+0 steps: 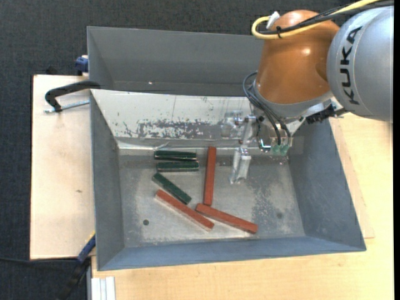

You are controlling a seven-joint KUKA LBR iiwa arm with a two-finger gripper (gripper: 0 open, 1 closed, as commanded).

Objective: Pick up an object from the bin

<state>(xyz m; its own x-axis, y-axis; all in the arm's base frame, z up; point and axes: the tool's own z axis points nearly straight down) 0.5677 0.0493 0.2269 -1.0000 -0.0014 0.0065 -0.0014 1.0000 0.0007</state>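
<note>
hanging low over the bin [325, 186] floor by the back wall, the gripper [239, 167] shows nothing in its grasp; how far it stands open cannot be told. just beside it, view-left, lies a long red bar [209, 175]. beyond that, paired dark green bars [177, 160]; farther off, a tilted green bar [172, 188] and two lower red bars [226, 219].

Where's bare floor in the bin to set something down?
Free: floor between the upright red stick and the bin's right wall, by the gripper; also the strip left of the green bars. Crowded: centre and front, where red sticks and a tilted green bar lie close.
</note>
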